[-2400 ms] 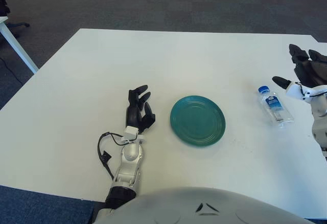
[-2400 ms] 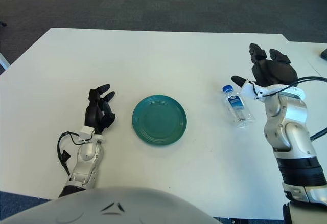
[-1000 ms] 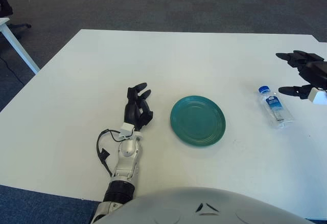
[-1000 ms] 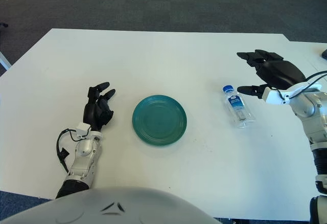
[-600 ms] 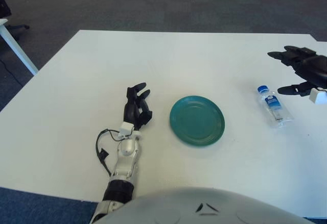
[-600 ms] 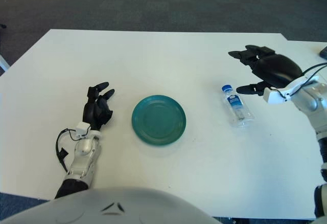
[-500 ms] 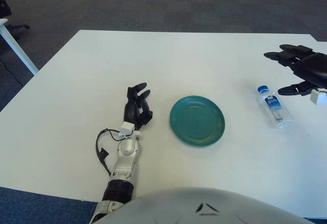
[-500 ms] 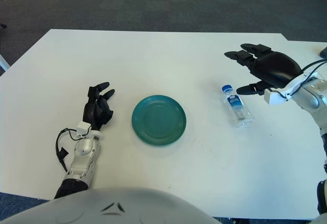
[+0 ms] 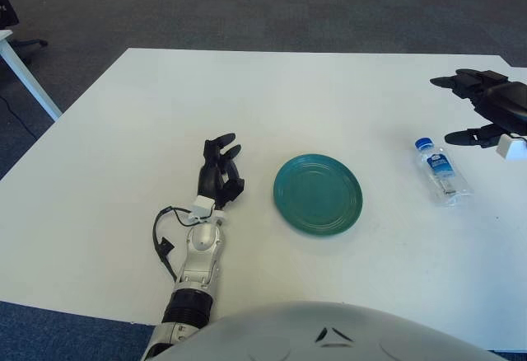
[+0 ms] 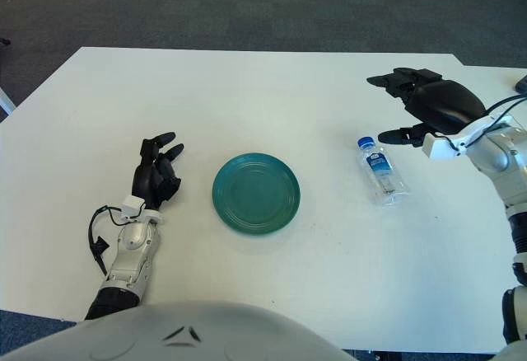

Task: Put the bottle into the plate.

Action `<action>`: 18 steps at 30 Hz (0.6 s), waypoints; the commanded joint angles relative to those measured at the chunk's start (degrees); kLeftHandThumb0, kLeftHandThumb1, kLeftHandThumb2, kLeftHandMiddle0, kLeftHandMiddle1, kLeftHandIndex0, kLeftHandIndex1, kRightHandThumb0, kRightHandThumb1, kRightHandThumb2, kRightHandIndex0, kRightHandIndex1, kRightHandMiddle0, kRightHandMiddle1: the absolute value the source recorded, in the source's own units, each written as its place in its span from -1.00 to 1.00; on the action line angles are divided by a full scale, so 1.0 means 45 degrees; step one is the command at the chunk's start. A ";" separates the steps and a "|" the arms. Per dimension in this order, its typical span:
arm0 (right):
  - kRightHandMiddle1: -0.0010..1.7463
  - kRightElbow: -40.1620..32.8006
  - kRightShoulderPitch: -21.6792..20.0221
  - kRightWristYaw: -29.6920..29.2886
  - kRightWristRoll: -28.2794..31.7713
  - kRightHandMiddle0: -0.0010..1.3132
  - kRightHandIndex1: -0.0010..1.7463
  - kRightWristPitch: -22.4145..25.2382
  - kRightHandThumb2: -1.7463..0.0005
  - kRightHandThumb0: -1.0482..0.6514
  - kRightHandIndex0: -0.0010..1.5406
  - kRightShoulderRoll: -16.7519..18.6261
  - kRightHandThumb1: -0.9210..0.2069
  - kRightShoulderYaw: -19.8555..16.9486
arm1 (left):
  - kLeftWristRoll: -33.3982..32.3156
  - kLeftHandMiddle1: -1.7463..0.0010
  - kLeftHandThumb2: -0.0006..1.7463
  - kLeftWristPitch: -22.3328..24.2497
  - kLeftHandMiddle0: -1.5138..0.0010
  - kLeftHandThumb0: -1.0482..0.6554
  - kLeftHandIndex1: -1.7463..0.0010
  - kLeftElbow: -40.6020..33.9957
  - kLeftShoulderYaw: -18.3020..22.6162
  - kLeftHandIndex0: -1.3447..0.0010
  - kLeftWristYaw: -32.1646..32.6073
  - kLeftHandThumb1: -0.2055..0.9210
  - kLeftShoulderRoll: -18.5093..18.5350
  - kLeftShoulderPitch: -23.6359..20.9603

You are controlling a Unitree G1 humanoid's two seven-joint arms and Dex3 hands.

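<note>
Right hand [image 10: 422, 104], fingers spread wide, hovers beyond the lying bottle [image 10: 383, 171] near the table [image 10: 247, 81] edge.

A teal ridged plate [image 10: 256, 193] is sitting on a white table [image 10: 247, 89]; the clear water bottle [image 10: 383, 172] is wearing a blue cap.

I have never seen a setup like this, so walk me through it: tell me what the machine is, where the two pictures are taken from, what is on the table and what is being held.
This is a humanoid robot seen from two cameras in its own head, a little apart, looking down at a white table. On it lie a green plate and, to its right, a clear bottle with a blue cap, on its side. The left hand shows beside the plate's left. The right hand, fingers spread, hovers by the bottle's cap end. Nothing is held yet.
</note>
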 commanded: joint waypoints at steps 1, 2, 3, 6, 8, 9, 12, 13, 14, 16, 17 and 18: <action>-0.37 0.0007 0.0018 -0.0674 -0.0456 -1.00 -0.96 -0.0315 0.49 -0.99 -0.78 0.0085 -1.00 0.0180 | 0.0011 0.26 0.03 0.0339 0.55 -0.53 -0.23 0.1193 0.0324 1.00 -0.0169 1.00 0.0423 0.0872; -0.36 0.0060 -0.0015 -0.0849 -0.0584 -1.00 -0.96 -0.0453 0.48 -1.00 -0.77 0.0065 -1.00 0.0224 | -0.0010 0.26 0.03 0.0348 0.55 -0.53 -0.23 0.1190 0.0343 1.00 -0.0195 1.00 0.0437 0.0866; -0.34 0.0168 -0.0066 -0.1060 -0.0736 -1.00 -0.96 -0.0635 0.48 -1.00 -0.77 0.0038 -1.00 0.0292 | -0.0030 0.26 0.03 0.0362 0.55 -0.53 -0.22 0.1195 0.0363 1.00 -0.0227 1.00 0.0454 0.0854; -0.32 0.0617 -0.0278 -0.1786 -0.1278 -1.00 -0.96 -0.1364 0.46 -1.00 -0.76 -0.0117 -1.00 0.0554 | -0.0074 0.27 0.03 0.0390 0.56 -0.52 -0.21 0.1208 0.0417 1.00 -0.0331 1.00 0.0490 0.0833; -0.33 0.0910 -0.0483 -0.2381 -0.1791 -1.00 -0.96 -0.1978 0.46 -1.00 -0.76 -0.0268 -1.00 0.0784 | -0.0081 0.27 0.03 0.0401 0.56 -0.52 -0.21 0.1244 0.0454 1.00 -0.0389 1.00 0.0541 0.0801; -0.33 0.1044 -0.0590 -0.2653 -0.2031 -1.00 -0.96 -0.2244 0.45 -1.00 -0.76 -0.0335 -1.00 0.0893 | -0.0075 0.27 0.03 0.0394 0.56 -0.52 -0.20 0.1272 0.0466 1.00 -0.0397 1.00 0.0559 0.0783; -0.37 0.1386 -0.0890 -0.3378 -0.2717 -1.00 -0.97 -0.2928 0.46 -1.00 -0.77 -0.0524 -1.00 0.1216 | -0.0074 0.28 0.03 0.0314 0.57 -0.52 -0.19 0.1397 0.0519 1.00 -0.0412 1.00 0.0591 0.0723; -0.38 0.1479 -0.0988 -0.3590 -0.2956 -1.00 -0.97 -0.3166 0.46 -1.00 -0.77 -0.0614 -1.00 0.1343 | -0.0050 0.28 0.03 0.0255 0.57 -0.52 -0.18 0.1455 0.0530 1.00 -0.0401 1.00 0.0605 0.0700; -0.40 0.1559 -0.1073 -0.3750 -0.3132 -1.00 -0.98 -0.3337 0.47 -1.00 -0.78 -0.0670 -1.00 0.1440 | -0.0038 0.28 0.03 0.0217 0.57 -0.52 -0.18 0.1492 0.0543 1.00 -0.0400 1.00 0.0621 0.0682; -0.45 0.1726 -0.1224 -0.3989 -0.3399 -1.00 -0.98 -0.3636 0.46 -1.00 -0.79 -0.0764 -1.00 0.1622 | -0.0001 0.29 0.03 0.0172 0.57 -0.53 -0.18 0.1522 0.0552 1.00 -0.0383 1.00 0.0648 0.0661; -0.46 0.1786 -0.1269 -0.4151 -0.3607 -1.00 -0.98 -0.3828 0.46 -1.00 -0.79 -0.0833 -1.00 0.1746 | 0.0018 0.29 0.03 0.0162 0.57 -0.53 -0.18 0.1511 0.0555 1.00 -0.0374 1.00 0.0663 0.0663; -0.49 0.1845 -0.1311 -0.4296 -0.3775 -1.00 -0.99 -0.3975 0.44 -1.00 -0.79 -0.0883 -1.00 0.1844 | 0.0032 0.29 0.03 0.0155 0.57 -0.53 -0.18 0.1504 0.0558 1.00 -0.0369 1.00 0.0672 0.0664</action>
